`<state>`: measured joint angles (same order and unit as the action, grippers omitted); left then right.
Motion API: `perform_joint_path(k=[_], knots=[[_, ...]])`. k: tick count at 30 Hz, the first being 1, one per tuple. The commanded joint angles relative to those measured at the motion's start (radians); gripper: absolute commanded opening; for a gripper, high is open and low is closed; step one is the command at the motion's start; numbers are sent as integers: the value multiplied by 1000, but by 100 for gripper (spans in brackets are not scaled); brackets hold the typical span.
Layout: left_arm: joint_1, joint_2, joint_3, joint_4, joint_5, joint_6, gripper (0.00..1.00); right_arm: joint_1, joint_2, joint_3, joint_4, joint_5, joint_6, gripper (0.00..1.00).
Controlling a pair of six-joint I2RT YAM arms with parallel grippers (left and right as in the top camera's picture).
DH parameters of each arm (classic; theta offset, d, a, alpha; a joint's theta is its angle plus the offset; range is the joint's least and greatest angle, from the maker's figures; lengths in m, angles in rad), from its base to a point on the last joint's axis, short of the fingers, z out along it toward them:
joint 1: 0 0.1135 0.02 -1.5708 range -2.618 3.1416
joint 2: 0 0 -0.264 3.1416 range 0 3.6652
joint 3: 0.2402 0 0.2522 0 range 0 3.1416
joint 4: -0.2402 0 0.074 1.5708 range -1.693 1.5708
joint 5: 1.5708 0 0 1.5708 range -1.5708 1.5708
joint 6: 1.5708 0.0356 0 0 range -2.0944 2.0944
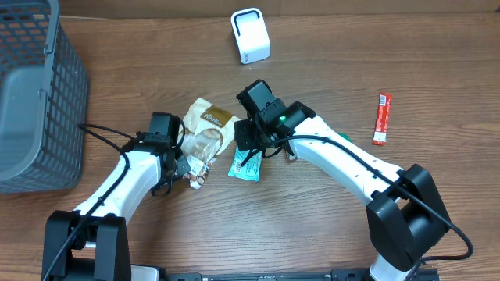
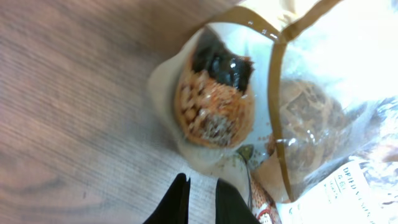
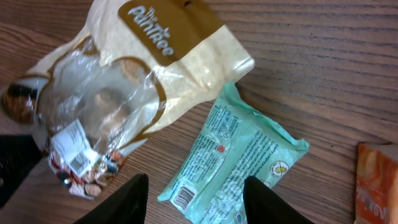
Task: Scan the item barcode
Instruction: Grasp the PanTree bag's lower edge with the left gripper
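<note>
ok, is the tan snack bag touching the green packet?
Touching. In the right wrist view, the top corner of the green packet meets the lower edge of the tan snack bag, with no wood showing between them there.

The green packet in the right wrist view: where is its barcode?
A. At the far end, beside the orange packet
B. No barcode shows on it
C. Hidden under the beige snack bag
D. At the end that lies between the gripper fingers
D: the green packet shows its barcode at its near end, between the spread fingers of the right gripper and not covered by the beige snack bag.
</note>
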<state>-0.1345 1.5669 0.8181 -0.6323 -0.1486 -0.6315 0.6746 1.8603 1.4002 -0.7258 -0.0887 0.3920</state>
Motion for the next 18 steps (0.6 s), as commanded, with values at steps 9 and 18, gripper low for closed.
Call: perform_joint_path(k=[9, 18], knots=[[47, -1, 50, 17, -41, 5, 30, -4, -1, 11, 50, -64, -4, 50], [114, -1, 329, -299, 13, 71, 50, -25, 9, 39, 106, -71, -2, 30]])
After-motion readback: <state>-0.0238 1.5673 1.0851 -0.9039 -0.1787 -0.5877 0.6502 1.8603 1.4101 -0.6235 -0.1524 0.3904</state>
